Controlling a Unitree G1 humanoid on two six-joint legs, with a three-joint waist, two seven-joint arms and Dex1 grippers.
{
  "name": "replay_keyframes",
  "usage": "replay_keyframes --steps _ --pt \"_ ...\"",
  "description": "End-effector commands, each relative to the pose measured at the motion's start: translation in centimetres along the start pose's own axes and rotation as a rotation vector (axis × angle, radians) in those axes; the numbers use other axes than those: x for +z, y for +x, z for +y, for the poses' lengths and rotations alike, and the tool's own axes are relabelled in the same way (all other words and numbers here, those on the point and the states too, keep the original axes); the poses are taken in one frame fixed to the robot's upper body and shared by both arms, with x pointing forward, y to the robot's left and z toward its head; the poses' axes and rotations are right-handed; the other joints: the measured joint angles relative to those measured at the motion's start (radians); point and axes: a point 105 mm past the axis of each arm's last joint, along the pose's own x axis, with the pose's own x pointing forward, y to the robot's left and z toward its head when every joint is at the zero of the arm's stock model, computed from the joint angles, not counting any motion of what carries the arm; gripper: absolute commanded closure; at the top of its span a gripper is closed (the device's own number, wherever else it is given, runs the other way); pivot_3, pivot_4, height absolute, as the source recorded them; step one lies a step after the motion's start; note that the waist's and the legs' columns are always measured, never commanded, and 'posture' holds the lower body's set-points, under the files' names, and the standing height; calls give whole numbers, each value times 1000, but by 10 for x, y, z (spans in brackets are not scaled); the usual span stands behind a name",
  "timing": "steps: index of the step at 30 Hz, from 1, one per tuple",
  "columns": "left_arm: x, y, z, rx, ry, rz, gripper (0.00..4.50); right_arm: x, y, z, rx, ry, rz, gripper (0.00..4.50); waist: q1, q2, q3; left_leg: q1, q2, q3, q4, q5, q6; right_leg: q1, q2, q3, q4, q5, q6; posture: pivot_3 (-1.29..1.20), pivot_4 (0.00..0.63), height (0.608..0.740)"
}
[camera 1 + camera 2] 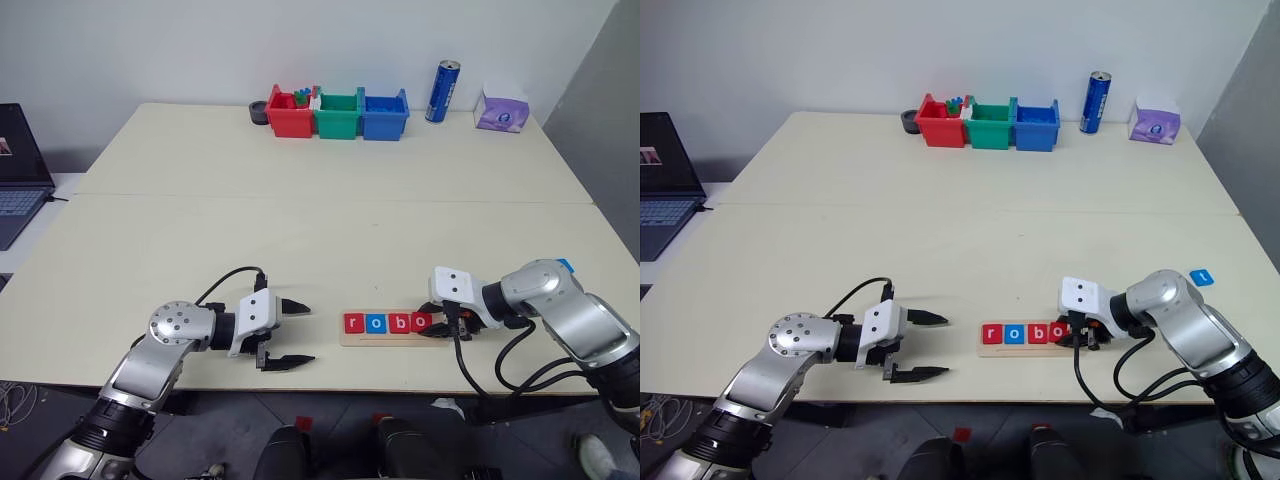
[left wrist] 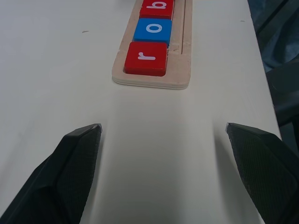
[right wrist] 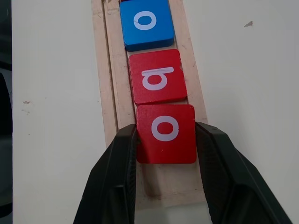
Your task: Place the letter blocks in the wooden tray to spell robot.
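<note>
We see the left gripper (image 1: 290, 333) gaping wide, holding nothing — the wooden tray (image 1: 352, 339) at its three o'clock carries r, o, b. The right gripper (image 3: 166, 140) clamps the red o block (image 3: 165, 133) in the tray; the blue t block (image 1: 1202, 277) lies at its two o'clock.

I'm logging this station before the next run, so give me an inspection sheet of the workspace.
Surface: pale table, seam across.
Job's things: tray holds r, o, b, second o; blue t tile lies apart, near right edge.
Clutter: three bins, can, tissue pack.
Grippers: left gripper open; right gripper shut on second o.
Cables: black ones on both wrists.
Surroundings: laptop, white wall.
</note>
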Motion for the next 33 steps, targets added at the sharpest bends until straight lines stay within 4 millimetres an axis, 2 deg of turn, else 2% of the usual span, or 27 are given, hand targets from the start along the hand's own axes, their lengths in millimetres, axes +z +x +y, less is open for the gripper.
replay_keyframes --steps 1,6,7,10,13,17,19,26,33 --pt "12 0 0 -5 48 -22 0 8 -6 -4 -15 -51 -7 2014 0 0 0 0 0 0 0 0 0 0 0 0 0 0 0 0 150 740" --pt "10 1 0 -6 46 -22 0 16 -11 -8 -40 -65 -32 182 0 0 0 0 0 0 0 0 0 0 0 0 0 0 0 0 150 740" --pt "10 1 0 -6 46 -23 0 19 -13 -8 -49 -67 -41 13 0 0 0 0 0 0 0 0 0 0 0 0 0 0 0 0 150 740" --pt "9 1 -1 -5 46 -22 0 31 -25 -8 -79 -56 -90 13 0 0 0 0 0 0 0 0 0 0 0 0 0 0 0 0 150 740" --pt "9 0 -1 -3 45 -21 0 30 -36 -4 -109 -33 -103 13 2 0 0 0 0 -1 0 0 0 0 0 0 0 1 -2 0 150 740" --pt "7 0 -2 -5 44 -19 0 13 -42 12 -126 9 -72 1258 5 0 0 -1 -1 -1 0 0 0 0 -1 -2 0 1 -2 0 150 740" --pt "7 0 -2 -7 44 -18 0 8 -43 18 -129 19 -61 2067 3 0 0 -1 0 -1 0 0 0 0 -1 -2 0 1 -1 0 150 740" --pt "5 1 2 -20 55 -15 0 10 -27 41 -82 56 -91 4452 -3 0 0 0 0 0 0 0 0 0 0 -1 0 -1 2 0 150 740" --pt "4 2 3 -27 64 -16 0 7 -12 34 -123 99 -80 4452 -1 0 0 0 0 0 0 0 0 0 0 0 0 -1 2 0 150 740"
